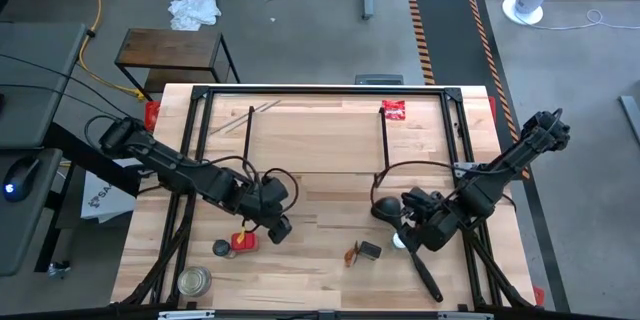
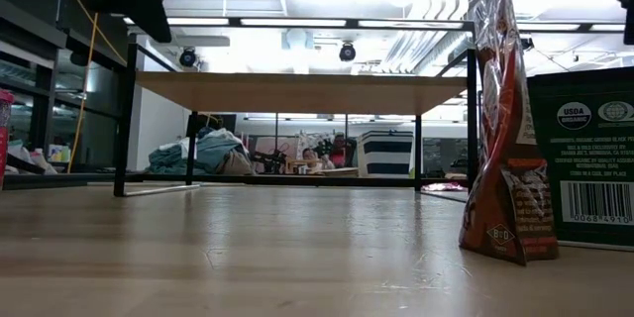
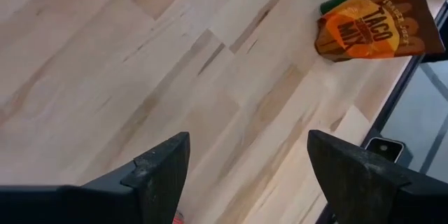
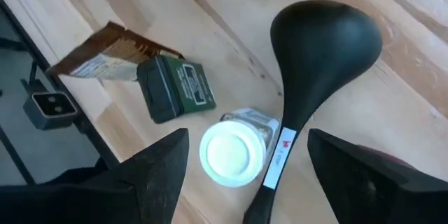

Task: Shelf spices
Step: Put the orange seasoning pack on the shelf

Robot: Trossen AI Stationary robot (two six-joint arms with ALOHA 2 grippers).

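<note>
Now your left hand hangs open in the air beside the red tin near the table's front edge. Your right hand hangs open over the white-capped jar.

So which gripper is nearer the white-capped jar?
Right. The right gripper hangs open just above the white-capped jar; the left gripper is across the table, beside the red square tin.

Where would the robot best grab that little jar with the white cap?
Probably by the sides of the white-capped jar, coming straight down from above. It stands upright, and the right wrist view shows its round cap facing the open right end effector. A black ladle lies close along one side, so the fingers should likely straddle the jar along the ladle handle rather than across it.
</note>
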